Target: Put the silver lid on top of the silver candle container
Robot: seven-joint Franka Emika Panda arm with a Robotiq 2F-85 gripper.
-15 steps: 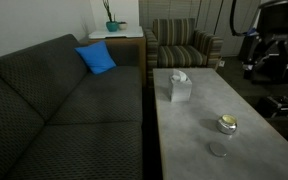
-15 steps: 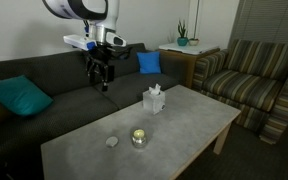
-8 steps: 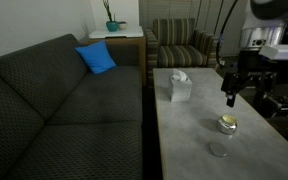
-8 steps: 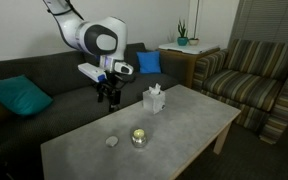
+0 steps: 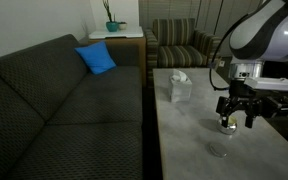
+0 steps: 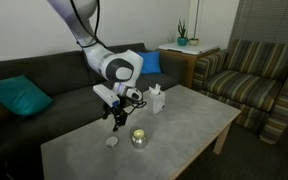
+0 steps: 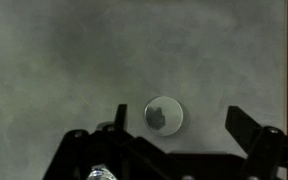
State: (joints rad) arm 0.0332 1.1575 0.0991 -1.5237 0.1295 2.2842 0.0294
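Observation:
The silver lid (image 7: 163, 115) lies flat on the grey table, seen in the wrist view just inside my left finger. It also shows in both exterior views (image 5: 218, 150) (image 6: 112, 142). The silver candle container (image 6: 139, 137) stands beside it with yellowish wax inside. In an exterior view the container (image 5: 227, 128) is partly hidden behind my fingers. My gripper (image 7: 182, 128) is open and empty. It hangs a little above the table over the lid and next to the container, as both exterior views show (image 5: 234, 120) (image 6: 118, 120).
A pale tissue box (image 5: 178, 88) (image 6: 155, 100) stands farther along the table (image 5: 184, 130). A dark sofa (image 5: 54, 100) with a blue cushion (image 5: 97, 58) runs along one side of the table. A striped armchair (image 6: 249, 75) stands at the table's end.
The arm has come down over the table. The gripper went from high above the table to just above the lid and container. The objects have not moved.

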